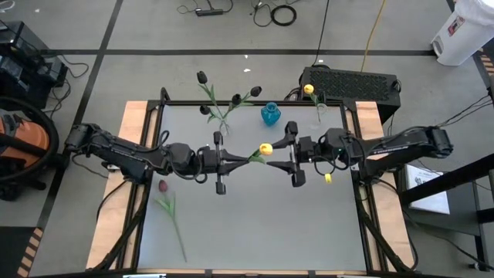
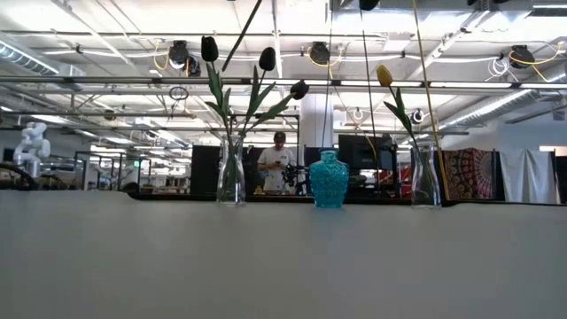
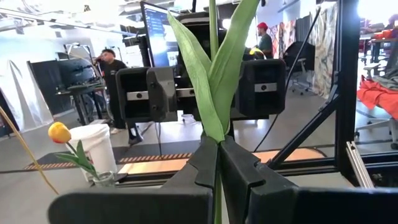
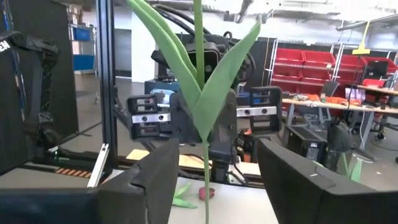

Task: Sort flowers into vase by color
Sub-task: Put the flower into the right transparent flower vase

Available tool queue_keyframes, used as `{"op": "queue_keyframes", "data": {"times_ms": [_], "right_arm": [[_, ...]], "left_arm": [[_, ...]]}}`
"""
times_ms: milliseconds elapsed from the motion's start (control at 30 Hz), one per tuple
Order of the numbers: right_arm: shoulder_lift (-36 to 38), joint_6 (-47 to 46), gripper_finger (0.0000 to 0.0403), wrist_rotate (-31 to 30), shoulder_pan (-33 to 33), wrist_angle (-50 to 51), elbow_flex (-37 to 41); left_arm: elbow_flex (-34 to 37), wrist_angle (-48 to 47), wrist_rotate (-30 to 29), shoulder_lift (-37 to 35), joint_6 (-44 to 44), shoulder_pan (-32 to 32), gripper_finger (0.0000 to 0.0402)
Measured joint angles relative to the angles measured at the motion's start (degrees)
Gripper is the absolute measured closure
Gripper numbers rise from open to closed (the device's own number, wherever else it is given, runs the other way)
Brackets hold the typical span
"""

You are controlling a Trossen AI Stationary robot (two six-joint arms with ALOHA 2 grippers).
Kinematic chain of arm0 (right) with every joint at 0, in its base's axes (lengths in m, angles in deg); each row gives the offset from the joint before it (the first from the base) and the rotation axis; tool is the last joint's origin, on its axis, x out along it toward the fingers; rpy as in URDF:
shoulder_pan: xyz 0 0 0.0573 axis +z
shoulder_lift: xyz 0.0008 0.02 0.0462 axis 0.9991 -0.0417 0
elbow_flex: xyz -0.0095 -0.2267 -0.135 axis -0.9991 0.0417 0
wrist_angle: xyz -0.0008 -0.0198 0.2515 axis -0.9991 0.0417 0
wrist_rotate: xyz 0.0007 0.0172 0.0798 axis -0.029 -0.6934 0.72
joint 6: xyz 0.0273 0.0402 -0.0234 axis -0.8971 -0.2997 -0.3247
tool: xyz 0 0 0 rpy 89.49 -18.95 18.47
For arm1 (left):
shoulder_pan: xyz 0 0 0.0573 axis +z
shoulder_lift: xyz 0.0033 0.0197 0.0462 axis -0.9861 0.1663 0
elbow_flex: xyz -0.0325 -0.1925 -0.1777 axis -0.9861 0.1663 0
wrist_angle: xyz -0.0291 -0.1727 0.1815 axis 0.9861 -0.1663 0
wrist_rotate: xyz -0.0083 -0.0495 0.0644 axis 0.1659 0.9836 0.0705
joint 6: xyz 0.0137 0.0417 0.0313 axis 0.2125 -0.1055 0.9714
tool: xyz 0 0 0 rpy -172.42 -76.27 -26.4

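Observation:
Above the table's middle my left gripper [image 1: 247,159] is shut on a yellow tulip [image 1: 265,148] with long green leaves [image 3: 211,74]. Facing it from the right, my right gripper [image 4: 211,180] is open; its fingers stand on either side of the stem [image 4: 206,180] without touching it. At the far edge stand three vases: a clear vase [image 2: 231,173] holding three black tulips [image 1: 236,99], a blue vase [image 2: 329,180], and a clear vase [image 2: 425,177] holding one yellow tulip [image 2: 384,75]. A dark red tulip [image 1: 163,185] lies flat on the table at the near left. My left gripper pinches the yellow tulip's thin stem [image 3: 217,186] between its two fingers, just below where the leaves branch off. The fingers come level from the table's left and lie across the stem. The flower stands roughly upright, head up, lifted clear of the table.
A small yellow piece [image 1: 328,178] hangs on my right arm. A black box [image 1: 351,81] sits behind the far right corner. A person [image 2: 278,164] stands in the room beyond the table.

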Motion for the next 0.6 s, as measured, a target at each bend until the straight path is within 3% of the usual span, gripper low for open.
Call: {"op": "queue_keyframes", "data": {"times_ms": [367,600], "right_arm": [[-0.22,-0.22,0.0277,0.26,0.01,-0.33,0.0],[-0.22,2.08,0.0275,0.26,1.99,-0.98,0.0]], "left_arm": [[0.0,5.53,0.32,2.84,0.02,0.1,0.0388],[0.0,11.87,1.54,6.89,0.04,0.79,0.0388]]}}
